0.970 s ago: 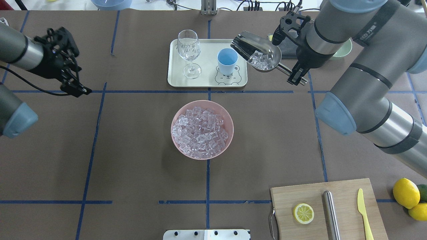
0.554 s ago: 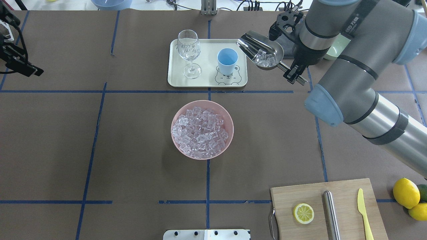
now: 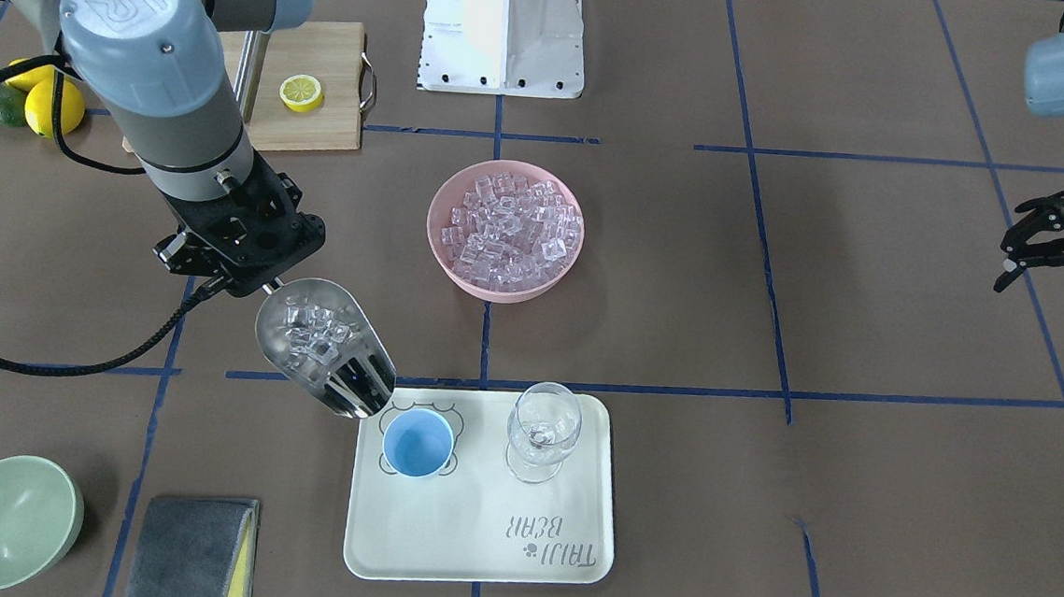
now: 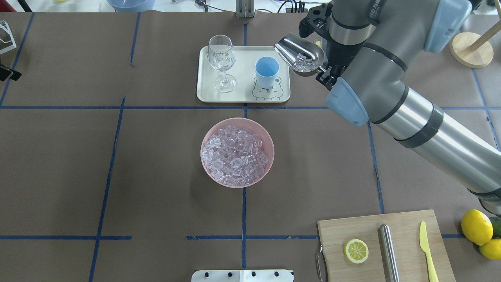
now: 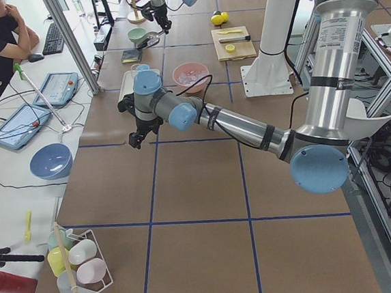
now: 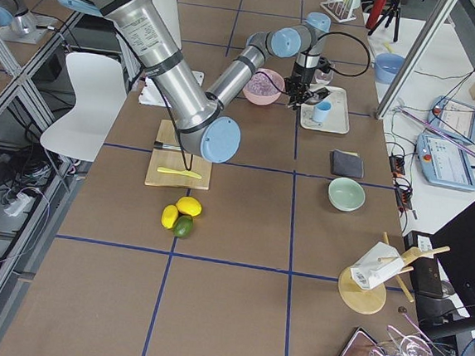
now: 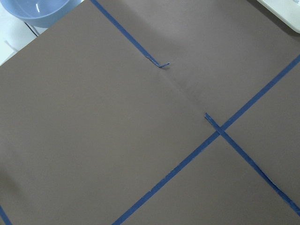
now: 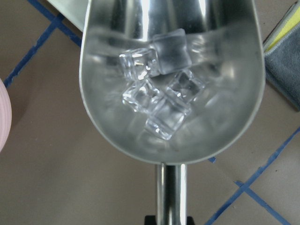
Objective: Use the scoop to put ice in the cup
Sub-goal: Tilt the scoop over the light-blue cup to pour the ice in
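My right gripper [image 3: 244,271] is shut on the thin handle of the steel scoop [image 3: 324,347]. It holds the scoop in the air, tilted, just beside the tray's edge. Several ice cubes [image 8: 161,101] lie in the scoop's trough. The scoop [image 4: 299,55] has its mouth toward the light blue cup [image 4: 267,71], just to the cup's right. The cup [image 3: 417,442] stands upright on the tray and looks empty. A heap of ice [image 4: 234,155] fills the pink bowl [image 4: 207,133] at mid table. My left gripper [image 3: 1052,299] hangs open and empty far off at the table's side.
The cream tray [image 4: 242,96] also bears a clear stemmed glass [image 4: 222,58]. A pale green bowl [image 3: 6,521] and a grey cloth [image 3: 191,551] lie to the right of the tray. A cutting board [image 4: 385,246] holds a lemon half, a steel cylinder and a yellow knife; whole lemons [image 4: 476,226] lie beside it.
My right arm still holds the scoop with ice close to the cup. My left arm has drawn back to the left, almost out of the overhead view.
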You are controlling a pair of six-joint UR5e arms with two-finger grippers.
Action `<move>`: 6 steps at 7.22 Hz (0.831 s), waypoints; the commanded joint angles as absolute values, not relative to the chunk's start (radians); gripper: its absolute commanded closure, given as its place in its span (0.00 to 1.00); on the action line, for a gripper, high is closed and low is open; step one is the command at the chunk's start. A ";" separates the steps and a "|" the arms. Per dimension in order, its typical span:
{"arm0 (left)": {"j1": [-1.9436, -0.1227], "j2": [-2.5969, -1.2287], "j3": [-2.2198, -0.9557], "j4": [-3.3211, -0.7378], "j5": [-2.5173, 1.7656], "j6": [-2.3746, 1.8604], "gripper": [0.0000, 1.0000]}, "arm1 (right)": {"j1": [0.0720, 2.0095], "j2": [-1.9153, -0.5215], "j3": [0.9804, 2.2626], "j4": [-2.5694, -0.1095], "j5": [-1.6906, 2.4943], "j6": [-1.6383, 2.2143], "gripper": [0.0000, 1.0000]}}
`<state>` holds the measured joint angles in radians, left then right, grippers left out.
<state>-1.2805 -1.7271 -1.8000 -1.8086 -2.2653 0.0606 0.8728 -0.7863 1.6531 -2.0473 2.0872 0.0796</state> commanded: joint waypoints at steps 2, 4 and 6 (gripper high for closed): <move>-1.289 -1.726 -1.802 -1.812 -2.263 0.061 0.00 | 0.870 -0.729 1.578 -2.109 2.108 0.110 1.00; -1.289 -1.726 -1.809 -1.812 -2.263 0.061 0.00 | 0.858 -0.689 1.572 -2.227 2.108 0.110 1.00; -1.290 -1.724 -1.812 -1.813 -2.261 0.061 0.00 | 0.842 -0.573 1.456 -2.327 2.106 0.109 1.00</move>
<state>-1.2895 -1.7247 -1.8089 -1.8126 -2.2622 0.0614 0.8499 -0.6426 1.5281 -2.2667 2.1074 0.1094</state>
